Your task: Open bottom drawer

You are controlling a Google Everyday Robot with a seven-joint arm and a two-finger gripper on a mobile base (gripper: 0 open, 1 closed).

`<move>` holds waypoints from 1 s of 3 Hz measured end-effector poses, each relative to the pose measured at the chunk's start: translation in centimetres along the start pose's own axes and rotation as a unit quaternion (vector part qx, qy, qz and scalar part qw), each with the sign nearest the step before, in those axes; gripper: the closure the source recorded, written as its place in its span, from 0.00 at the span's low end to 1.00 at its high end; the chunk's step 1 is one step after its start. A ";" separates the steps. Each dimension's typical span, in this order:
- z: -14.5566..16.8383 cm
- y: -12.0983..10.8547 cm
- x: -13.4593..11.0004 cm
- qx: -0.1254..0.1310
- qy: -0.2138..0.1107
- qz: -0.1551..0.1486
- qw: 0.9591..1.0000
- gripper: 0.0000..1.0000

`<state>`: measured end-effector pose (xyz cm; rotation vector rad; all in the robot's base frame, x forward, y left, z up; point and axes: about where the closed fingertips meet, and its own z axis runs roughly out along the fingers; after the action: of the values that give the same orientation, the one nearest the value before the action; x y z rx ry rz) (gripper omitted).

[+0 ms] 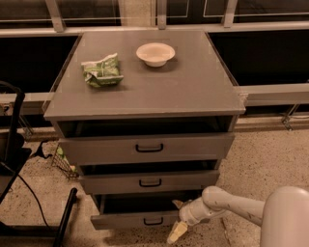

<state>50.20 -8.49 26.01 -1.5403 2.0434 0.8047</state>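
One pale tool [178, 221] on the white arm [231, 205] sits low right, at the right end of the grey flat-fronted bottom drawer [130, 220]; released, wide open. Drawer is lowest of three, partly pulled out, dark gap above its front. Grey counter [193, 91] on top: crumpled green bag [102, 71], white round bowl [155, 53].

tool [176, 232] at bottom drawer [124, 220] right end

A grey cabinet [183, 91] stands on a speckled floor [270, 159]. Dark windows [91, 10] with pale frames [161, 12] run along the back. The light is dim and warm.
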 end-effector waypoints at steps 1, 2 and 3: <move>0.6 -1.2 0.4 0.017 0.022 -0.035 0.999 0.00; 1.6 -2.5 1.3 0.033 0.067 -0.060 0.995 0.00; 3.6 -4.1 3.2 0.033 0.104 -0.058 0.992 0.00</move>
<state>53.35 -9.07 20.53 -1.7499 2.0768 0.5463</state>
